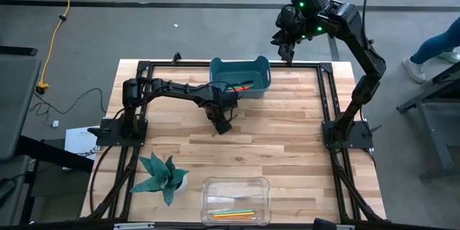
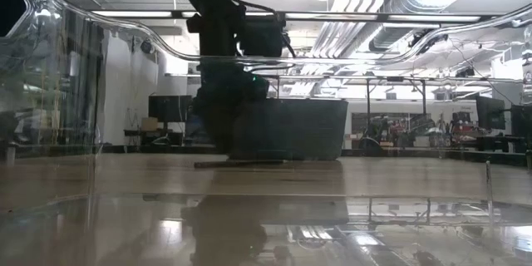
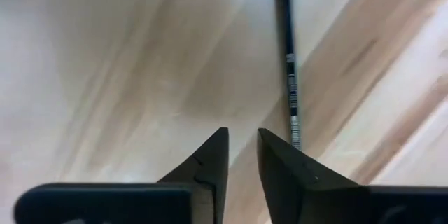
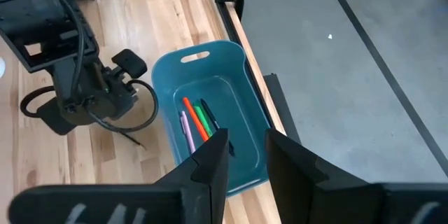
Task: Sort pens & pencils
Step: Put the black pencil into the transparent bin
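The wooden table (image 1: 287,151) carries a teal bin (image 1: 241,76) at its far edge, and every place below is given from that bin. Well away from it, at the table's near edge, sits a clear plastic tray (image 1: 236,200); to that tray's left stands a small artificial plant (image 1: 162,175).

Of the 2 arms, the left gripper (image 1: 221,123) is much the nearer to the work: it hangs low over the wood just on the near side of the bin. The right gripper (image 1: 287,49) is raised beyond the bin's far right corner, past the table's edge, with its jaws a little apart and nothing between them.

The coming move turns on 1 dark pencil (image 3: 289,70) lying flat on the wood on the near side of the bin. In the left wrist view its long axis runs nearly straight ahead of the left gripper's fingers (image 3: 210,168), but off to 1 side: it passes just outside 1 fingertip instead of between the 2. The jaws stand a narrow gap apart, empty. My judgement is that the gripper needs a small sideways shift to straddle the shaft.

Counted: the bin holds at least 4 pens (image 4: 198,120), red, green, pale purple and dark. The tray holds about 4 thin pencils (image 1: 233,213) in a close bundle; the exact count is hard to tell.
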Robot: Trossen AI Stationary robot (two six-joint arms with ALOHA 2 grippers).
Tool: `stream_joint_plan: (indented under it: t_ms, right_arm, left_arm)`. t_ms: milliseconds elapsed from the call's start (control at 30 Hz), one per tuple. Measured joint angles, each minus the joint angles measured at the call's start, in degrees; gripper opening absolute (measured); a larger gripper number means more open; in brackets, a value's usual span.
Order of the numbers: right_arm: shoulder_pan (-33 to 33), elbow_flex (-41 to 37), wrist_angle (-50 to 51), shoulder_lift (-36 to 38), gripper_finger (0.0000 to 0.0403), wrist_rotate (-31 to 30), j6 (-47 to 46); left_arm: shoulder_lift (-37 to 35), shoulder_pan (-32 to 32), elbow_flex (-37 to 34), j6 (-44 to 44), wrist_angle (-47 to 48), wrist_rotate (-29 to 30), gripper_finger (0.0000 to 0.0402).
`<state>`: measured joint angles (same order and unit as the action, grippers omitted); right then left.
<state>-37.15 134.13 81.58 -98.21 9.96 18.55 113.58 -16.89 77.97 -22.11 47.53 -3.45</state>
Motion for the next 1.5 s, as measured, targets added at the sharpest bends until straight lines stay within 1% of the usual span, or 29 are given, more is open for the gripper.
stream_joint_plan:
  t_ms: [67, 200, 300, 433, 733, 1133, 1300, 1500]
  right_arm:
    - [0.0, 0.0, 0.0, 0.0, 0.0085, 0.0, 0.0]
    - [0.0, 0.0, 0.0, 0.0, 0.0085, 0.0, 0.4]
    - [0.0, 0.0, 0.0, 0.0, 0.0085, 0.0, 0.5]
    - [0.0, 0.0, 0.0, 0.0, 0.0085, 0.0, 0.5]
    - [0.0, 0.0, 0.0, 0.0, 0.0085, 0.1, 0.4]
    - [0.0, 0.0, 0.0, 0.0, 0.0085, 0.1, 0.2]
    - [0.0, 0.0, 0.0, 0.0, 0.0085, 0.1, 0.2]
    - [0.0, 0.0, 0.0, 0.0, 0.0085, 0.1, 0.2]
  left_arm:
    - [0.0, 0.4, 0.0, 0.2, -1.3, -1.1, 0.0077]
    - [0.0, 1.8, 0.0, -0.6, -2.8, -1.4, 0.0102]
    - [0.0, 3.0, 0.0, -1.6, -2.6, -1.2, 0.0112]
    - [-0.1, 4.2, 0.0, -2.4, -2.2, 0.9, 0.0108]
    - [-0.1, 5.4, 0.0, -2.8, -1.1, 2.4, 0.0088]
    - [0.1, 5.4, 0.1, -2.8, -1.1, 1.9, 0.0088]
    - [2.4, 5.8, 0.1, -3.0, -1.5, -0.2, 0.0088]
    - [2.8, 6.5, 0.2, -3.3, -0.9, 0.5, 0.0087]
